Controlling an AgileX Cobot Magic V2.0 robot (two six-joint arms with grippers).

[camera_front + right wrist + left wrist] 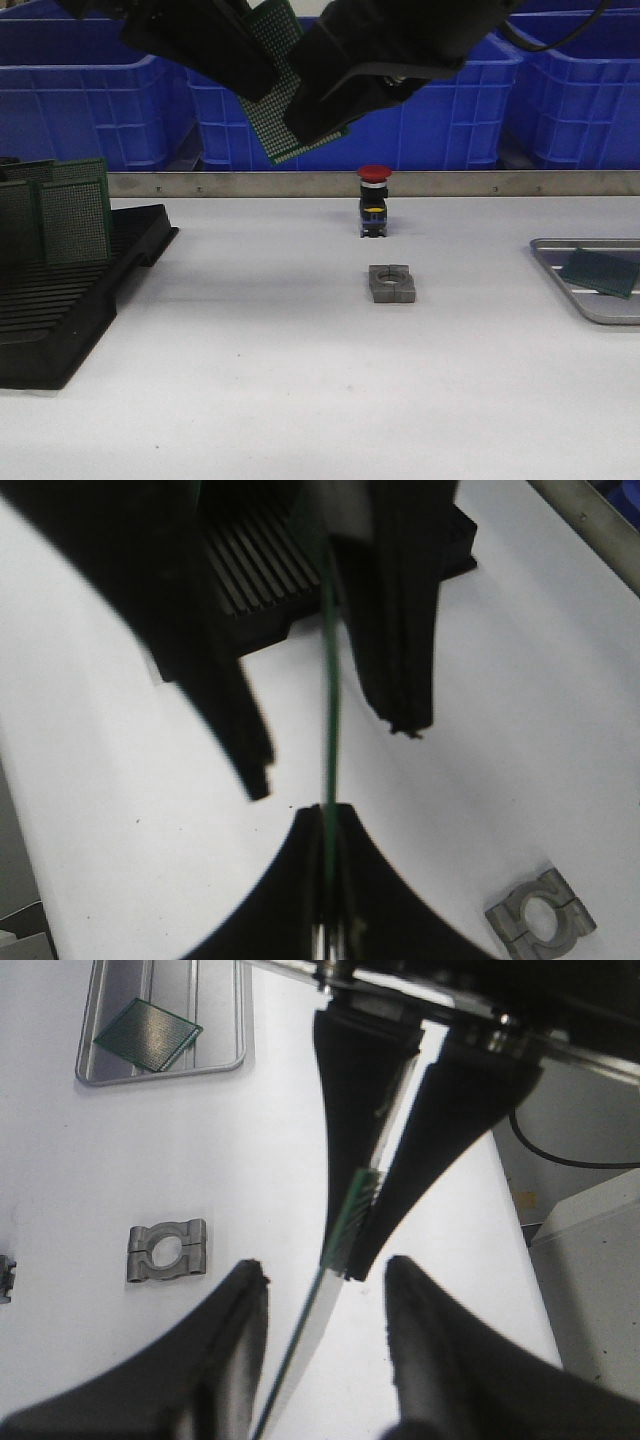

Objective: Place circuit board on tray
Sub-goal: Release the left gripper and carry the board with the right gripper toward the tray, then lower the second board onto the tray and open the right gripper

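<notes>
Circuit board [283,95]: green perforated panel, held tilted in the air above the middle of the table, far side, between the two grippers, in front of the blue bins [90,85].

Front view: the left gripper [262,60] and right gripper [318,105] are both seen at the board; whether each is clamped cannot be told here. A red-capped button [373,200] stands at mid-table, a grey metal clamp block [392,283] just in front of it. A black slotted rack [70,290] at the left edge carries upright green boards [70,220]. The tray [560,270] at the right edge holds one dark green board [600,272].

Left wrist view: the left gripper [325,1315] has its jaws apart, the board [295,1360] passing edge-on between them without contact. The right gripper [358,1228] is seen pinched onto the board's edge. Tray [95,1055], its board and the clamp block [168,1252] are visible below.

Right wrist view: the right gripper [330,825] is closed on the thin green edge [329,700]; the left fingers [400,630] stand clear on either side. Rack [250,565] and clamp block [540,918] are shown; the tray is not.
</notes>
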